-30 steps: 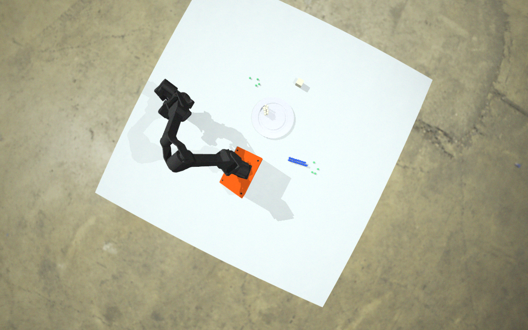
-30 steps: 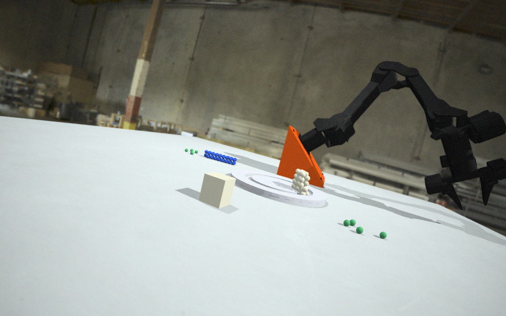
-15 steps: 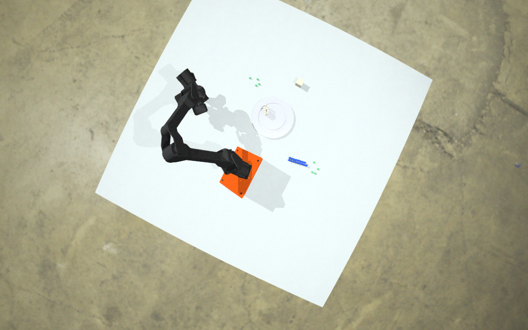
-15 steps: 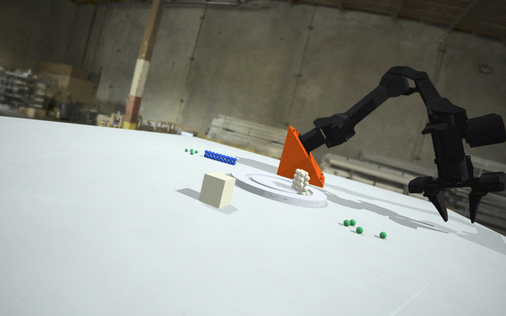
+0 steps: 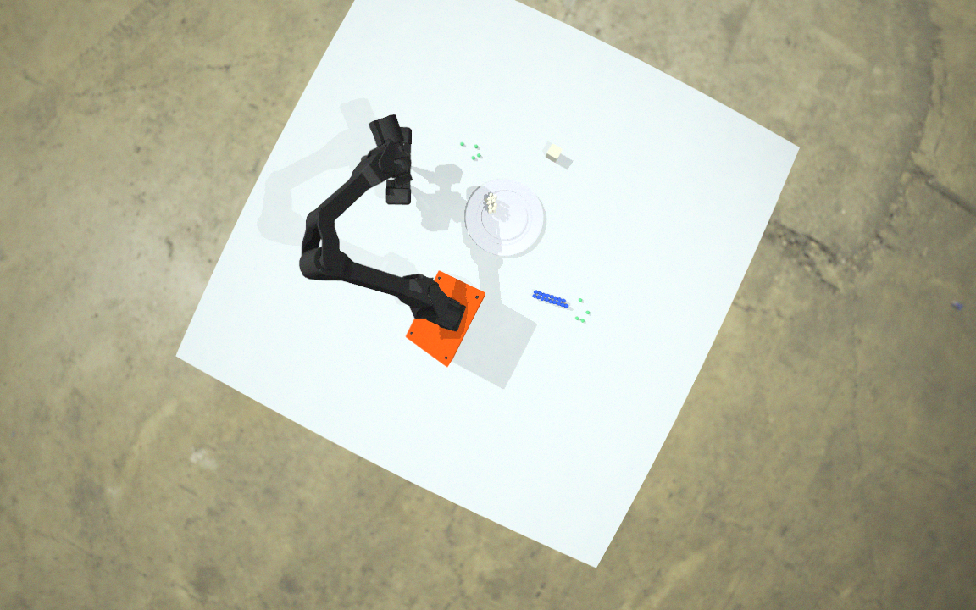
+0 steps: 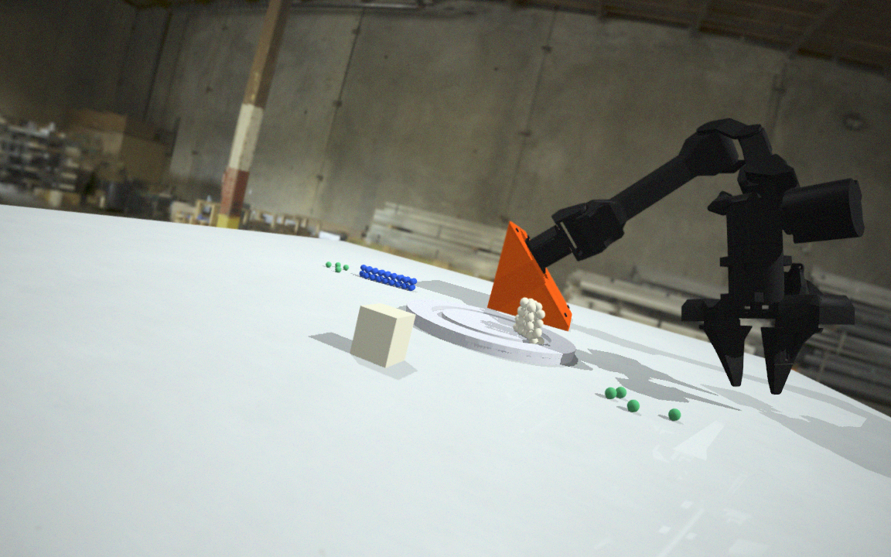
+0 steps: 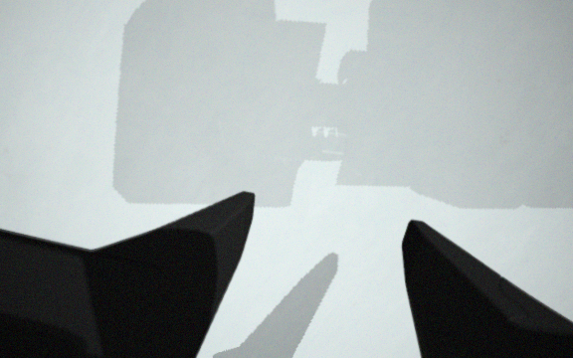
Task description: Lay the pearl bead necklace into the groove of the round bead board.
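The pearl bead necklace is bunched in a short upright stack of white beads. It stands on the left part of the round bead board in the overhead view, at the groove. The board is pale and lies flat on the table. My gripper is open and empty, pointing down above the table. In the overhead view it is left of the board, with its fingertips hidden under the arm. Neither necklace nor board shows in the wrist view.
A cream block stands beyond the board. Several small green beads lie between block and arm in the overhead view. A blue bead strand lies near more green beads. The orange arm base is near the board.
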Controlling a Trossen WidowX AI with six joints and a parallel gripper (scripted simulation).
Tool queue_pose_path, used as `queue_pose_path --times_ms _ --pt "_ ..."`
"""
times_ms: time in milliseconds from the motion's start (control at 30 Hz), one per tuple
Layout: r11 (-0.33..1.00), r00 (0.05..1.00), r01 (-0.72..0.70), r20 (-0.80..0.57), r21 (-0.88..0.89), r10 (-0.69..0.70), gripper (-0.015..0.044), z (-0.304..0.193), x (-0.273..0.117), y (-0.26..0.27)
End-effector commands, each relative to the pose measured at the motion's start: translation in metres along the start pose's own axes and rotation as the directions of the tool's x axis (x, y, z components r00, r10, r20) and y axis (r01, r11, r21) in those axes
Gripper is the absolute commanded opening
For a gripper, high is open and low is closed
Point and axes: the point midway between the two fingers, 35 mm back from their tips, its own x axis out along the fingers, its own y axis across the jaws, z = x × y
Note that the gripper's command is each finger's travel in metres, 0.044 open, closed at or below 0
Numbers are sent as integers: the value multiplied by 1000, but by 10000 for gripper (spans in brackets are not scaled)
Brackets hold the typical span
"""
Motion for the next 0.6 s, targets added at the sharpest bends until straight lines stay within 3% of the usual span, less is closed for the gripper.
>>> queue_pose_path --times_ms 0,333,567 --pt "991 998 10 -70 134 -1 250 -34 -9 -3" --pt "887 983 31 -175 461 56 250 -104 -30 8" --pt "723 971 75 -216 686 104 250 -149 -52 25"
